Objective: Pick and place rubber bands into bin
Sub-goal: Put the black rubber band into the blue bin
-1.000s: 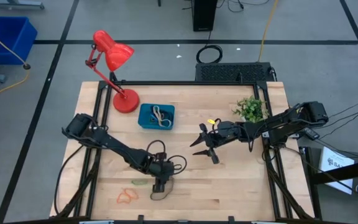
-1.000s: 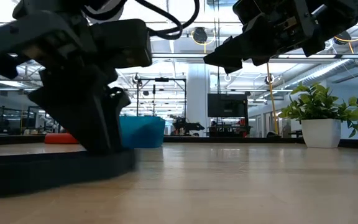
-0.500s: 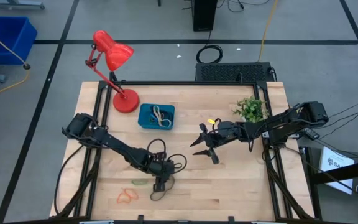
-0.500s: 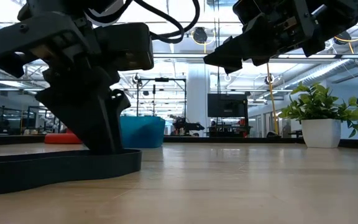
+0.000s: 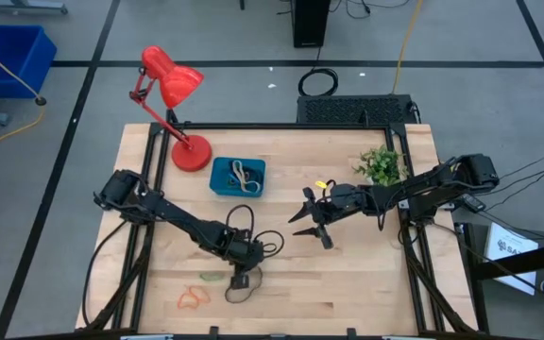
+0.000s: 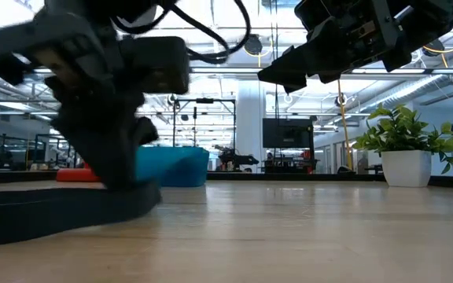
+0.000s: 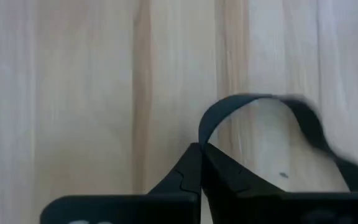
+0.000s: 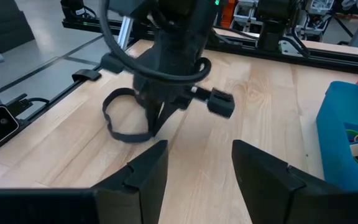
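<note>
Where the left claw (image 7: 201,163) pinches it, black rubber band (image 7: 263,115) loops limply.

A red lamp (image 5: 173,99) is seen at the far left corner of the wooden worktop (image 5: 366,274), and a potted plant (image 5: 381,165) near its far right corner. A blue crate (image 5: 8,57) is set on the floor, well apart.

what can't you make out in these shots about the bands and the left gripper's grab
- Black rubber band at the left gripper: left wrist view cuts its far end off at the edge, and part is blurred.
- Left gripper in the low view: motion-blurred, so its fingertips on the table are unclear.
- Bin contents: high view too small to count; right wrist view shows only a corner.
- Orange band and green band: too small for their shape.
</note>
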Robot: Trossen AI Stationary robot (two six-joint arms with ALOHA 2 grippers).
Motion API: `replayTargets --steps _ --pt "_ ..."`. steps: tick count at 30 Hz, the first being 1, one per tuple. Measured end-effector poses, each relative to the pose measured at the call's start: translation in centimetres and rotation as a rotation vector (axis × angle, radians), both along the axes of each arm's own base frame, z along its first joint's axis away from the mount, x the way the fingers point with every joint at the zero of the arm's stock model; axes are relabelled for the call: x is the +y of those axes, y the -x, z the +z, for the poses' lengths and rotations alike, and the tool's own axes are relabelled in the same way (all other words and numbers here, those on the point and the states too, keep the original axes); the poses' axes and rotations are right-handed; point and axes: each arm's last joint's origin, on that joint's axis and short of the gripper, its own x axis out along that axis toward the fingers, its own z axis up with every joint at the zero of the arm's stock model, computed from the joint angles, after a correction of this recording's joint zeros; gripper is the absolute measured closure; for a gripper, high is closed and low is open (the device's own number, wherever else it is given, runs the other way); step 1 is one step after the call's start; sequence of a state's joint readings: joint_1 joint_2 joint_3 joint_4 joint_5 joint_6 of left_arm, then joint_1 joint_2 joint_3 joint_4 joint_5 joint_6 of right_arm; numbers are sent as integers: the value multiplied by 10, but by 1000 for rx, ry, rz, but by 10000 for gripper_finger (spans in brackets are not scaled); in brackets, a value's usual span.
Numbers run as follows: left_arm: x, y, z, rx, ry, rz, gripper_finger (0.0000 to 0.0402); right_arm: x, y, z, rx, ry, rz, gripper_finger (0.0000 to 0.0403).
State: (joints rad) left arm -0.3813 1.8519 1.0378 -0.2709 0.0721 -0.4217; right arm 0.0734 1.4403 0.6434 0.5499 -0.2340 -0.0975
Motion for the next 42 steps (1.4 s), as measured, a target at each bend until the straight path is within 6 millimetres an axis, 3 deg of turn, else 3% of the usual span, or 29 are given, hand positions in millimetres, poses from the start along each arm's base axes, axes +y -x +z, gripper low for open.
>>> replayTargets --steps 5,12,20,27,35,42 --pt "4 10 21 22 24 4 395 0 0 0 0 0 0 227" --pt "13 30 77 -105 23 41 396 0 0 0 -2 0 0 231" --pt "48 60 142 -395 -270 281 395 0 0 0 0 0 0 227" --pt "83 79 178 -562 -511 469 395 0 0 0 0 0 0 230" --pt "123 76 180 -516 -598 600 395 0 0 0 1 0 0 229" --pt "152 61 153 -378 -634 662 395 0 0 0 0 0 0 229"
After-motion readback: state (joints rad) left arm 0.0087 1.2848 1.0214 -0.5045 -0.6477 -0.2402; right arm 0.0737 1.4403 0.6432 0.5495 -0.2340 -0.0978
